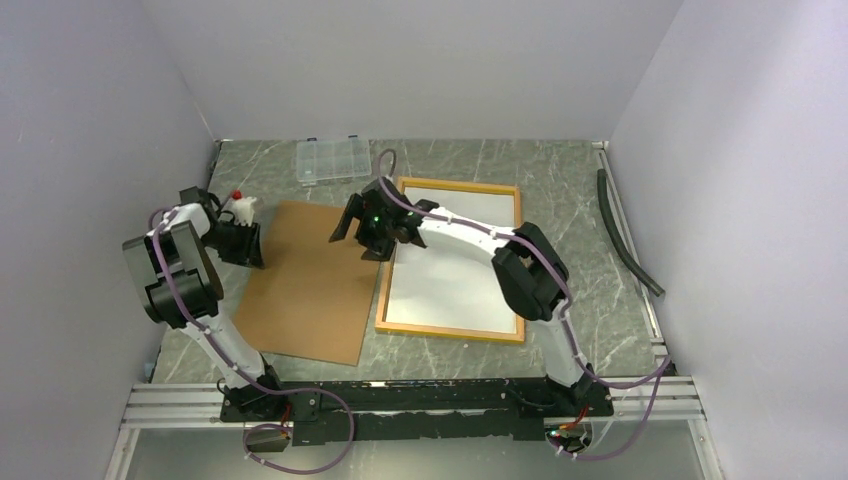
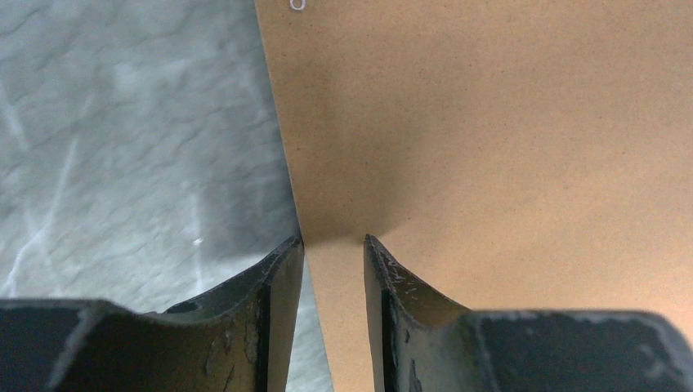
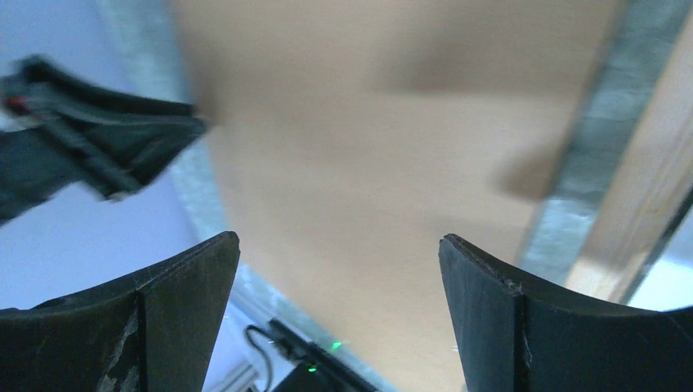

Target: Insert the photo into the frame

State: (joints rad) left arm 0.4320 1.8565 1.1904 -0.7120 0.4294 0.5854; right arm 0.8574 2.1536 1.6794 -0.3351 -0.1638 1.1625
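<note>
Marble table (image 1: 560, 180) shows clear box (image 1: 333, 158) near frame (image 1: 460, 185) only overhead.

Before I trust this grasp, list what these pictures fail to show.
Top view: the right gripper hides part of the frame's left side.
Top view: the white sheet in the frame shows no picture; what it is, unclear.
Left wrist view: the left gripper straddles the backing board's edge, jaws apart; contact unclear.
Right wrist view: blur smears everything past the fingers.

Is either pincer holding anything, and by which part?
Nothing looks held. The left pincer straddles the left edge of the backing board, jaws narrowly apart; the right pincer hangs open above it.
</note>
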